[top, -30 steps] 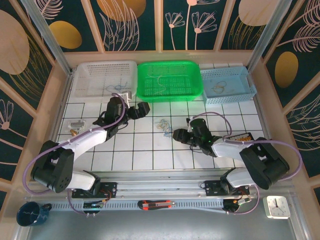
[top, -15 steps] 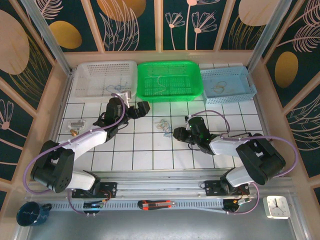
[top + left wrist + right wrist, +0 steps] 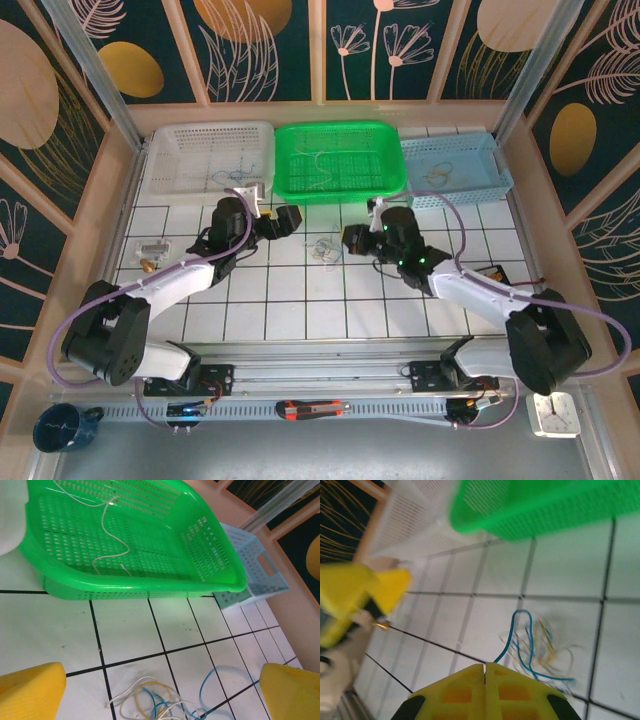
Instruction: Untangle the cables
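Observation:
The cables point(image 3: 325, 250) are a small clump of thin blue, pale yellow and whitish strands on the white grid table between my two grippers. My right gripper point(image 3: 352, 238) sits just right of the clump. Its yellow fingers point(image 3: 465, 685) are shut on a blue strand point(image 3: 517, 635), which rises from their tips and loops back into the blurred clump point(image 3: 540, 647). My left gripper point(image 3: 283, 222) hovers at the clump's left, open. Its two yellow fingertips point(image 3: 30, 692) stand wide apart, and the cables point(image 3: 150, 700) lie on the table between them.
White basket point(image 3: 210, 155), green basket point(image 3: 340, 160) and blue basket point(image 3: 455, 170) line the far edge, each with loose strands inside. Small metal parts point(image 3: 150, 250) lie at the left. A box cutter point(image 3: 312, 408) rests on the front rail.
My right gripper has closed on the blue strand and swung from the near right up towards the far side beside the clump. The left arm has barely moved.

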`<state>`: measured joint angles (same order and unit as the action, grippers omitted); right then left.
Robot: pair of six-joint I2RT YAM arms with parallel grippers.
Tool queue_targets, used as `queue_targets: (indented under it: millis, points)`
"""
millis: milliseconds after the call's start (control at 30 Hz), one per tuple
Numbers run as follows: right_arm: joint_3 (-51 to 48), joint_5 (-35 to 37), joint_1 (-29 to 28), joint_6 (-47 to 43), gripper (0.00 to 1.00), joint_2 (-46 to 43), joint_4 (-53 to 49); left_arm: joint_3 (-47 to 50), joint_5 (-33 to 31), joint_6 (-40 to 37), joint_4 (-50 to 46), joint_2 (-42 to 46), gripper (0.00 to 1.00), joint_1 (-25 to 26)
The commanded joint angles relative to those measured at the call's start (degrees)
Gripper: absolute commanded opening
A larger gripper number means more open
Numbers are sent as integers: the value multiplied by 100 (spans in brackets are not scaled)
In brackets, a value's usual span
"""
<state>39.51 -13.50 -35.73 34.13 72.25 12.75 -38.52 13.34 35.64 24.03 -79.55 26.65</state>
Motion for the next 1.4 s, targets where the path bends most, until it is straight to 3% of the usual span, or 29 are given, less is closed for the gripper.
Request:
queue_targets:
  millis: [0, 300, 467, 667, 1033, 1367]
  points:
    - [609, -228, 69, -450, 0, -141, -537, 110, 285, -369, 466, 110, 99, 89]
    - [1309, -574, 81, -624, 0, -148, -695, 315, 680, -897, 1057, 221, 99, 251]
    - [1458, -778, 96, -821, 0, -147, -802, 235, 988, -1168, 1170, 224, 93, 256]
    - [1602, -1274, 186, -1207, 0, -246, -1050, -172, 1047, -1781, 605, 118, 84, 261]
    - [2049, -2332, 400, -1597, 0, -290, -1351, -1113, 1301, -2781, -412, -145, 82, 270]
    - [2134, -2832, 405, -1642, 0, -141, -1361, -1653, 1733, -3019, -704, -411, 80, 345]
